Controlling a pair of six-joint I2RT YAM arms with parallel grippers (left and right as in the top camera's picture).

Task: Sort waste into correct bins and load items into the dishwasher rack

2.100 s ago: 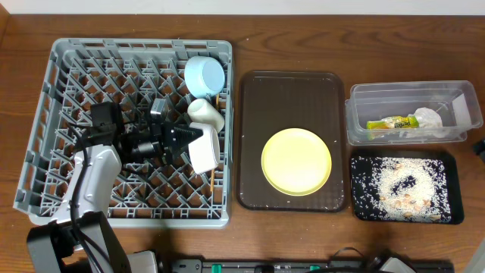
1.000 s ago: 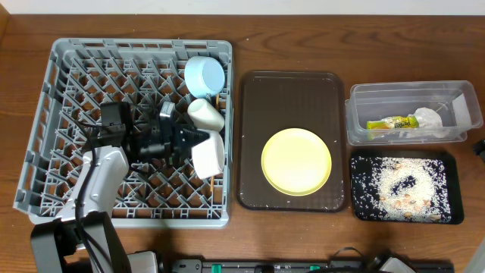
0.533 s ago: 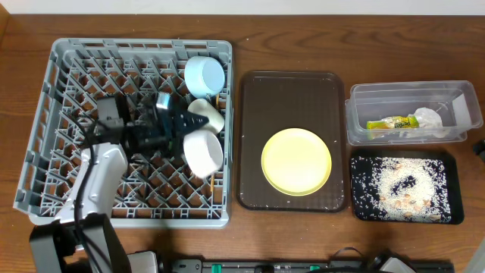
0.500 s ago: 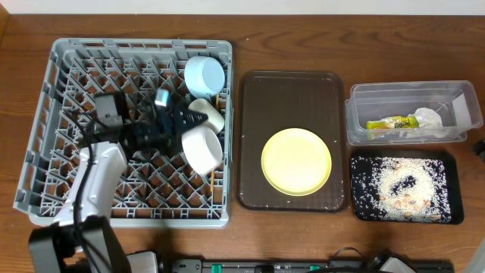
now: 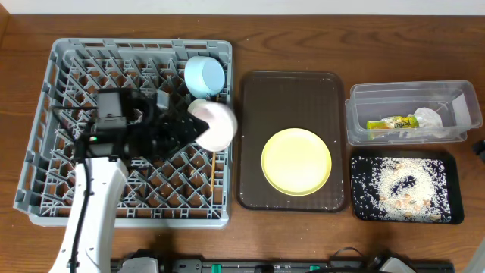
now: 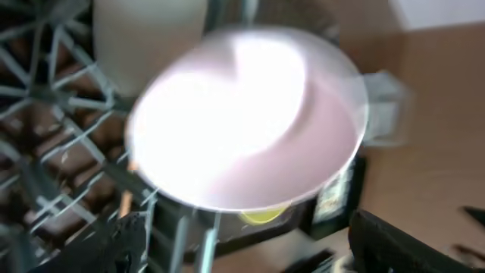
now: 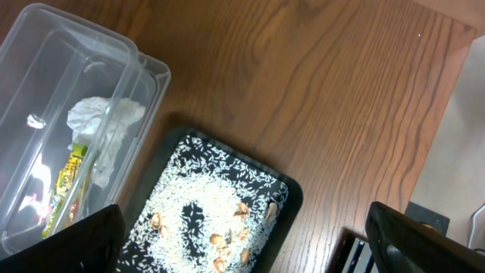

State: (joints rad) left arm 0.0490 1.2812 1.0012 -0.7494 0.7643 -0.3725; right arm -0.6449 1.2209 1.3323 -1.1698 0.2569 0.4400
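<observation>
Overhead, the left pincer (image 5: 189, 133) hung over the dishwasher rack (image 5: 45, 114) on the desk's left side. A white bowl (image 5: 217, 125) sat at its tip by the rack's right wall, near the light-blue bowl (image 5: 204, 76). Only the left wrist view showed its fingers (image 6: 121, 243) spread wide, the blurred bowl beyond them, ungripped. The yellow plate (image 5: 296, 161) lay on the brown tray (image 5: 258, 98). The right wrist view alone showed the right pincer (image 7: 244, 220) wide apart and empty, above the clear tub (image 7: 45, 45) holding the napkin (image 7: 102, 121) and wrapper (image 7: 68, 182), and the rice (image 7: 197, 205) in the black tray (image 7: 292, 189) by the desk's right edge.
</observation>
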